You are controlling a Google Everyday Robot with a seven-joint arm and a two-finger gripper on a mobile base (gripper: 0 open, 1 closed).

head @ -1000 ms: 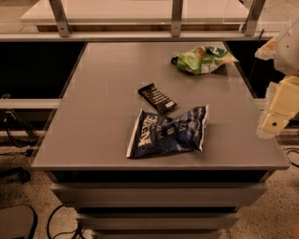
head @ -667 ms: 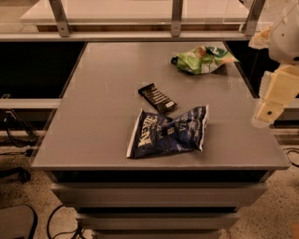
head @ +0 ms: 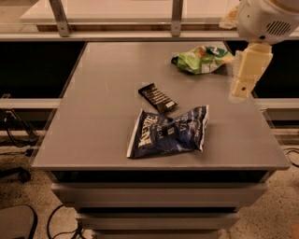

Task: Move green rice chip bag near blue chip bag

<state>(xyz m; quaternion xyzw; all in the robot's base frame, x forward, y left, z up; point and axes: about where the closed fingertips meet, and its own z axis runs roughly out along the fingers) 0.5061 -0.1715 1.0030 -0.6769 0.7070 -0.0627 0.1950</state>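
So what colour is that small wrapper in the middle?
Black, in the camera view. The wrapper lies beside the blue bag; the hand hangs at right.

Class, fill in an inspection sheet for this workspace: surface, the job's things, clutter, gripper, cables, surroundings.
Surface: grey table, flat top.
Job's things: green rice chip bag, crumpled, at the far right; blue chip bag lying flat near the front edge; the two are apart.
Clutter: black bar wrapper between the bags, closer to the blue one.
Gripper: gripper raised at the table's right side, just right of the green bag.
Cables: cables on the floor at left.
Surroundings: drawers under the table; shelf behind.
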